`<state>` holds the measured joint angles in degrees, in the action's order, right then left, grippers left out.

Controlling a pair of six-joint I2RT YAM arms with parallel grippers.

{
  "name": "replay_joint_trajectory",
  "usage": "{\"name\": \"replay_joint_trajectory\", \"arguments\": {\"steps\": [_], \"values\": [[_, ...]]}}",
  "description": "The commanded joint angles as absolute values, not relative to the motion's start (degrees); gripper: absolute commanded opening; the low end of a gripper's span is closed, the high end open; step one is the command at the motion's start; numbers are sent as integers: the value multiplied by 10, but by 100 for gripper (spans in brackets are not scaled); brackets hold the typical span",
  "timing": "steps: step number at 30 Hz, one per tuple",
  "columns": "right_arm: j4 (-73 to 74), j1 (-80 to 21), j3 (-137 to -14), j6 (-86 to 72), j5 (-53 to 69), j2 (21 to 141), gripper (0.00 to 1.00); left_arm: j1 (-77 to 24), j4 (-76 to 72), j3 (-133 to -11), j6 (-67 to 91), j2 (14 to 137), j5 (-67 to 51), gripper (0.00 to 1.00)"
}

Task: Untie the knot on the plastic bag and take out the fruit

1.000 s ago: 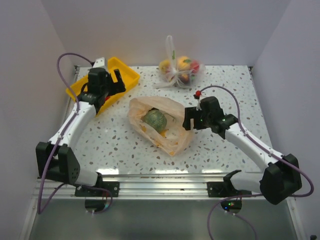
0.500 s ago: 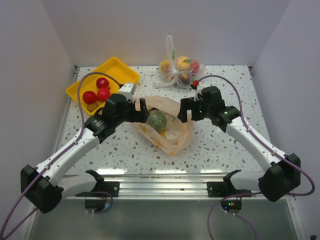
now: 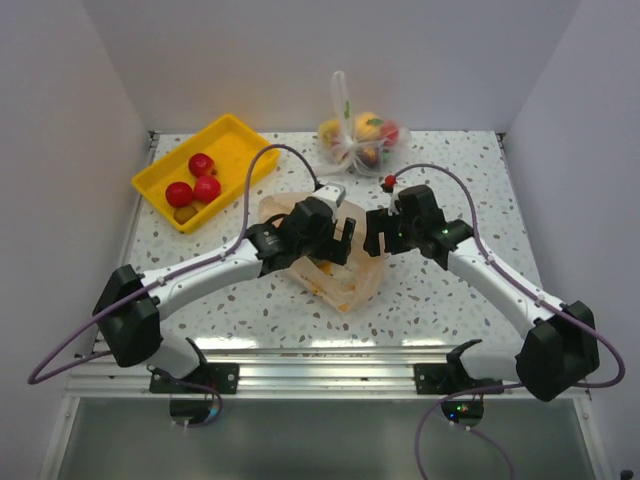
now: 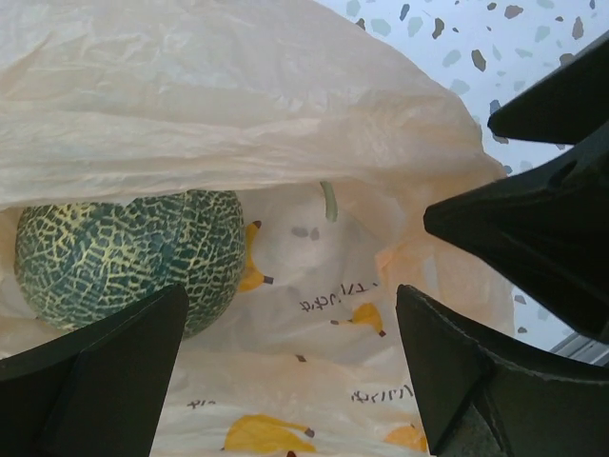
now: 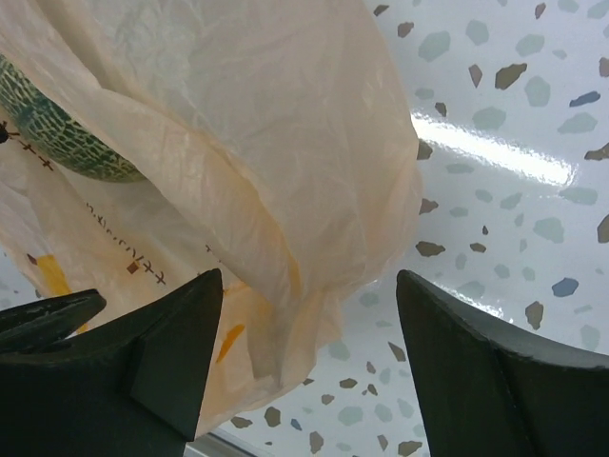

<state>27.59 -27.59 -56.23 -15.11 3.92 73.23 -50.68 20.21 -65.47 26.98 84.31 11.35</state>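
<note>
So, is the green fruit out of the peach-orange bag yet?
No, the left wrist view shows the green fruit lying inside the plastic bag.

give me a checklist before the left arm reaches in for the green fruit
1. Bag mouth open: ok, plastic bag gapes toward the left gripper.
2. Fruit exposed: ok, green fruit shows inside.
3. Left jaws open: ok.
4. Bag held steady: not ok, right gripper jaws open astride a fold.
5. Room in yellow tray: ok.
6. Other fruit inside: cannot tell.
</note>
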Motion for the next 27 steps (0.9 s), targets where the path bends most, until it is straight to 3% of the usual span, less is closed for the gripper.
{"name": "replay_joint_trajectory", "arguments": {"steps": [1, 4, 5, 7, 8, 11, 13, 27], "values": [[257, -278, -545, -159, 27, 730, 76, -514, 178, -704, 276, 878, 133, 96], [243, -278, -528, -171, 14, 728, 60, -518, 176, -721, 277, 908, 135, 94], [234, -278, -524, -174, 11, 725, 49, -519, 178, -729, 282, 915, 134, 94], [225, -277, -512, -185, 11, 723, 37, -519, 182, -737, 288, 934, 134, 94], [215, -278, -510, -189, 13, 722, 24, -521, 182, -741, 293, 939, 134, 93], [197, -278, -497, -202, 19, 715, 5, -524, 178, -747, 297, 955, 138, 91], [191, -278, -495, -208, 23, 708, 0, -525, 178, -753, 300, 965, 147, 89], [174, -278, -485, -213, 32, 699, 0, -526, 191, -809, 299, 1050, 181, 63]]}}
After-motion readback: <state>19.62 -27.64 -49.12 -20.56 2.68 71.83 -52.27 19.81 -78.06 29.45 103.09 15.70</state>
